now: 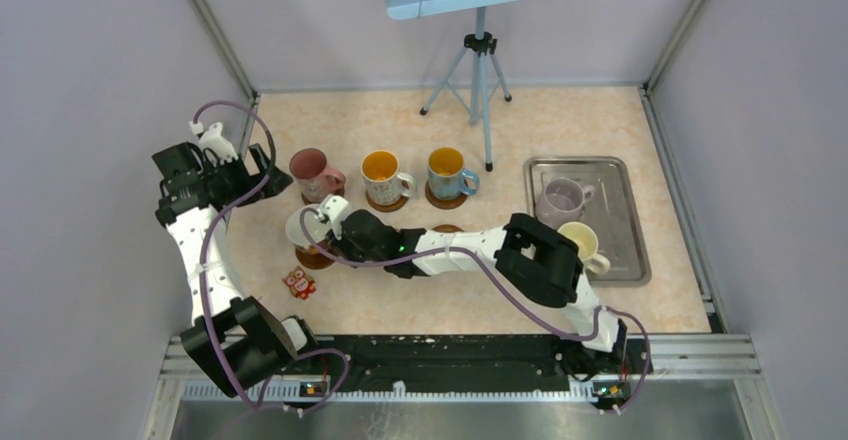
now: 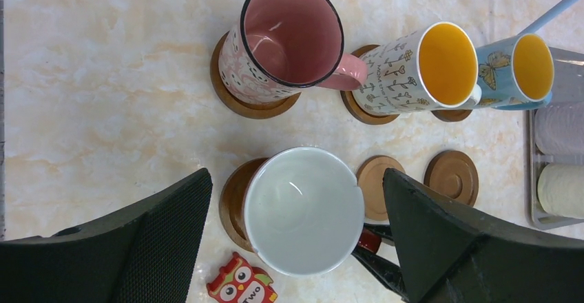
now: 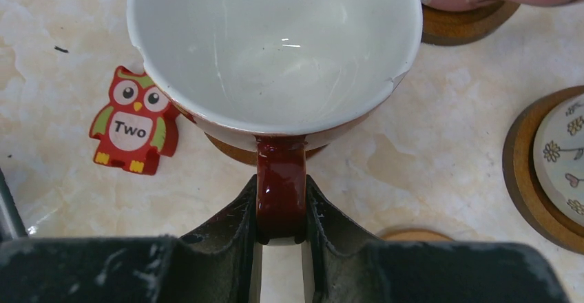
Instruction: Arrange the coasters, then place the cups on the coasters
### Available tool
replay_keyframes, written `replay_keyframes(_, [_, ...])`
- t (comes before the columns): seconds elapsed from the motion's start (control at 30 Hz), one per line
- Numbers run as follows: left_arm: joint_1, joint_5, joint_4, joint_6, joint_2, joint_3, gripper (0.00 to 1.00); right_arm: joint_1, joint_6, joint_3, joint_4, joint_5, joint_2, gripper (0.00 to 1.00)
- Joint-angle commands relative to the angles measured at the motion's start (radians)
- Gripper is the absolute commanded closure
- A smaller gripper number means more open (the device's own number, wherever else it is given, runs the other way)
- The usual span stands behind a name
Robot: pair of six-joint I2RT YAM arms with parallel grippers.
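My right gripper (image 3: 281,200) is shut on the dark red handle (image 3: 280,182) of the red cup (image 3: 275,48), which is white inside. That cup (image 1: 305,226) stands over a dark coaster (image 2: 235,200) at the front left; whether it rests on it I cannot tell. Pink (image 1: 312,171), white-patterned (image 1: 383,173) and blue (image 1: 447,170) cups each sit on a coaster in the back row. A lighter coaster (image 2: 377,186) and a dark coaster (image 2: 452,176) lie bare. My left gripper (image 2: 297,179) hangs open, high at the left (image 1: 250,175), holding nothing.
A steel tray (image 1: 620,175) at the right holds a lavender-grey cup (image 1: 562,198) and a cream cup (image 1: 580,242). A small red owl figure (image 1: 298,282) lies just in front of the red cup. A tripod (image 1: 478,80) stands at the back.
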Motion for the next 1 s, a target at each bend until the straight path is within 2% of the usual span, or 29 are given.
replay_keyframes(0.0, [0.007, -0.008, 0.020, -0.006, 0.003, 0.052, 0.01, 0.021, -0.003, 0.118, 0.161, 0.028, 0.008, 1.00])
replay_keyframes(0.6, [0.007, 0.008, 0.024, 0.001, 0.009, 0.044, 0.01, 0.038, -0.006, 0.111, 0.172, 0.035, 0.064, 1.00])
replay_keyframes(0.7, [0.007, 0.012, 0.027, -0.001, 0.012, 0.044, 0.01, 0.040, 0.008, 0.101, 0.161, 0.045, 0.057, 0.93])
replay_keyframes(0.83, [0.007, 0.013, 0.027, -0.001, 0.015, 0.044, 0.01, 0.042, 0.021, 0.086, 0.148, 0.051, 0.048, 0.74])
replay_keyframes(0.97, [0.007, 0.011, 0.028, 0.000, 0.014, 0.041, 0.01, 0.042, 0.028, 0.069, 0.146, 0.047, 0.038, 0.69])
